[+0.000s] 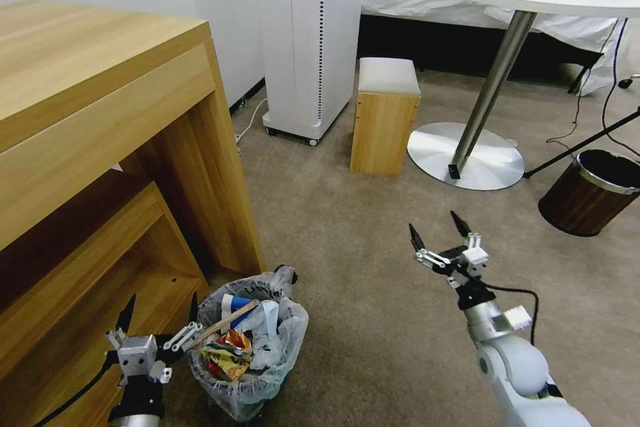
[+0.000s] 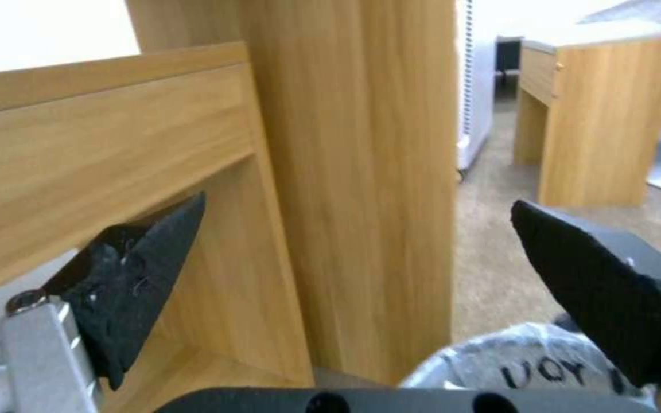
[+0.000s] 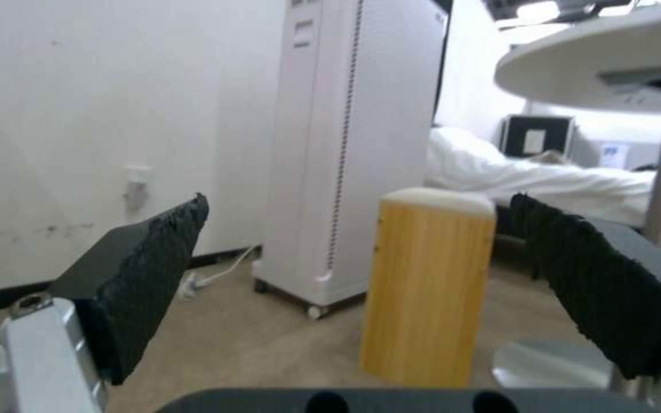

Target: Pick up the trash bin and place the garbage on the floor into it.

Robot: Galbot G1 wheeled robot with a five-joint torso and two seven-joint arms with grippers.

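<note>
The trash bin (image 1: pixel 248 353) stands on the floor (image 1: pixel 373 267) beside the wooden desk (image 1: pixel 100 147), with wrappers (image 1: pixel 227 355) and a wooden stick (image 1: pixel 223 325) inside its bag. The left gripper (image 1: pixel 160 321) is next to the bin's rim, fingers wide apart and holding nothing. The right gripper (image 1: pixel 437 232) hangs over bare carpet, also wide apart and holding nothing.

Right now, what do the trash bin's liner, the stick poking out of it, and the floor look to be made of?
Trash bin liner: thin translucent plastic film, crinkled and glossy, with dark printing on it. The stick: looks like pale bare wood, matte, though it could be bamboo. Floor: short-pile carpet, beige-brown, matte with a fine fuzzy texture.
</note>
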